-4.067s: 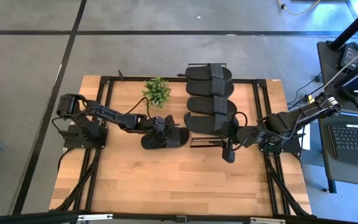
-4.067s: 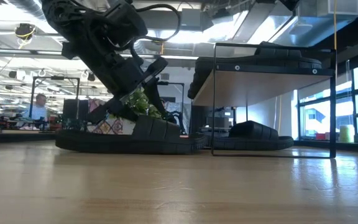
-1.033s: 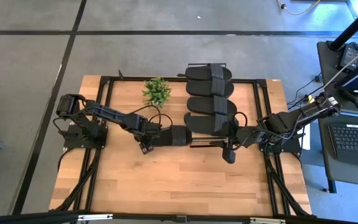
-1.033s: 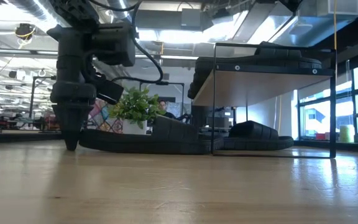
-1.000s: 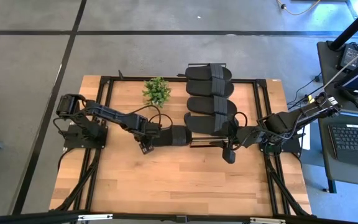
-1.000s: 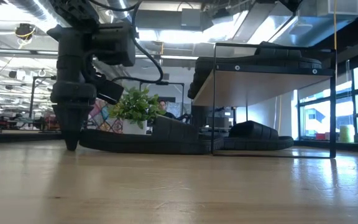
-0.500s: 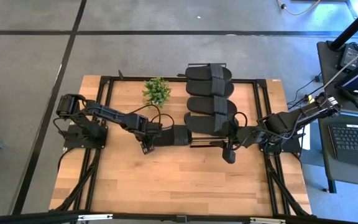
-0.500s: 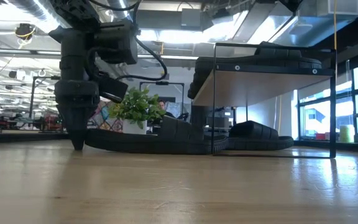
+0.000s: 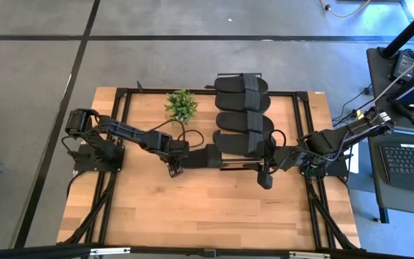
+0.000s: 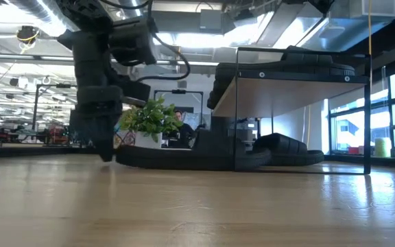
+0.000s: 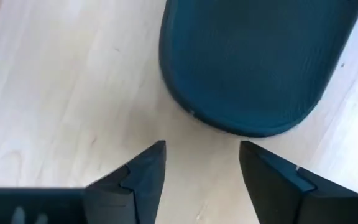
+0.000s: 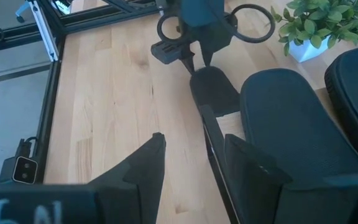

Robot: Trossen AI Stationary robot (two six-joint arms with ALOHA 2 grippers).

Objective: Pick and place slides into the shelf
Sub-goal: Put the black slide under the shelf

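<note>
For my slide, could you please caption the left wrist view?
Open left gripper just behind a slide lying on the table.

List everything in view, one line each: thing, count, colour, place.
slides on top: four, black, on the shelf's top board
slide being pushed: one, black, on the table, partly under the shelf's left end
slide underneath: at least one, black, lower level of the shelf
shelf: one, light wood with black frame, table centre-right
plant: one, green, left of the shelf
table: one, light wood
left gripper: open, at the pushed slide's outer end
right gripper: open, empty, by the shelf's front right
</note>
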